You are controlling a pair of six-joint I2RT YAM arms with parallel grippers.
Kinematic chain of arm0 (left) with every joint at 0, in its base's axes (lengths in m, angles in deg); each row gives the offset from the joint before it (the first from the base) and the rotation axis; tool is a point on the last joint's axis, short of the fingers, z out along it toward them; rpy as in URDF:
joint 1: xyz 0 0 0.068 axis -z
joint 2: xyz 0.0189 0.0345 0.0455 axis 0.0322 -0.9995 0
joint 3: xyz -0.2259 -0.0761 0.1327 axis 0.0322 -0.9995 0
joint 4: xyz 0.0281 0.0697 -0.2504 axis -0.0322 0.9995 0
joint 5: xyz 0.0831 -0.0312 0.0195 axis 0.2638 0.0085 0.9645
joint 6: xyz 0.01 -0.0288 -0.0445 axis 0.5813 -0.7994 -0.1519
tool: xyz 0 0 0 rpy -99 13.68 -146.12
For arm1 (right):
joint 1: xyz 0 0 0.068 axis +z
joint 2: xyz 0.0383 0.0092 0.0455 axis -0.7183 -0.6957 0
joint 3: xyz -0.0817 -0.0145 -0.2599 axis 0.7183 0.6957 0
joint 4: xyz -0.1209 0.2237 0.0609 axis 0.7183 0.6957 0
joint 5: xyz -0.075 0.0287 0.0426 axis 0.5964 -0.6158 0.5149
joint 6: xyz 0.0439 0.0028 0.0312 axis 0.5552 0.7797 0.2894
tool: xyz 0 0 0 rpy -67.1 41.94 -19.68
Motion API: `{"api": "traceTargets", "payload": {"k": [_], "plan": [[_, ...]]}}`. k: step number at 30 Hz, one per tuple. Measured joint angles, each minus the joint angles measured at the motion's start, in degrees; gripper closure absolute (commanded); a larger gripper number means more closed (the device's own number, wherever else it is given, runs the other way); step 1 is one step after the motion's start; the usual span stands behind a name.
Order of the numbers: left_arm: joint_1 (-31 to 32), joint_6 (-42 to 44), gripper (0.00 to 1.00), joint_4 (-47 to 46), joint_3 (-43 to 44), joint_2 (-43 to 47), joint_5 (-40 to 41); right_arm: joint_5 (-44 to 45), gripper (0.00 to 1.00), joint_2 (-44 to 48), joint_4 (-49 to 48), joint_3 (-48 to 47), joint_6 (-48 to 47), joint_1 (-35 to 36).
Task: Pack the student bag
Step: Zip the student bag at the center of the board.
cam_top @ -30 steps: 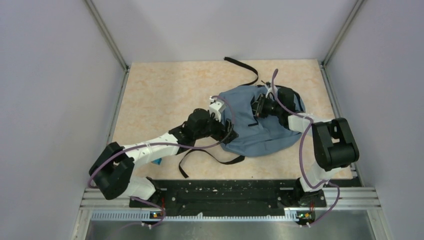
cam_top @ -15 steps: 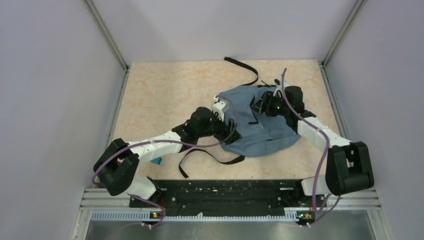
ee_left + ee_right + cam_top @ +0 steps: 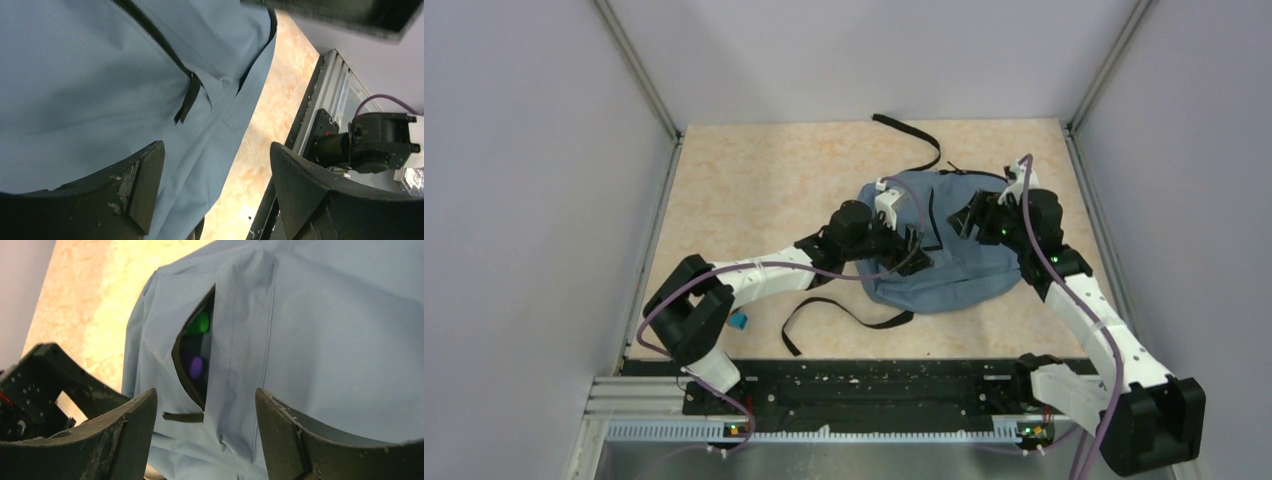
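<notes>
The student bag (image 3: 954, 272) lies right of centre on the tan table (image 3: 754, 180), with the left gripper (image 3: 916, 245) and right gripper (image 3: 967, 215) over it, jaws spread and empty, as a green object (image 3: 201, 322) and a purple object (image 3: 193, 365) show inside its parted pocket (image 3: 180, 352).

Beige marbled tabletop (image 3: 754, 190). Small blue object (image 3: 739, 321) on tabletop near front left edge. Grey walls (image 3: 524, 150) on three sides. Black mounting plate (image 3: 874, 382), metal rail (image 3: 874, 430) along near edge.
</notes>
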Motion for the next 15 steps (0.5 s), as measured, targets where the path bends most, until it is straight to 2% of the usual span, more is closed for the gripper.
{"api": "traceTargets", "payload": {"k": [7, 11, 15], "plan": [[0.15, 0.59, 0.27, 0.87, 7.67, -7.45, -0.35, 0.63, 0.33, 4.55, 2.03, 5.25, 0.00, 0.26], [0.15, 1.53, 0.37, 2.78, 9.07, -9.60, 0.20, 0.61, 0.34, 4.87, 2.47, 7.48, 0.04, 1.40], [0.15, 2.21, 0.42, 4.55, 9.68, -10.60, 0.96, 0.61, 0.34, 4.90, 2.75, 10.12, 0.02, 2.23]]}}
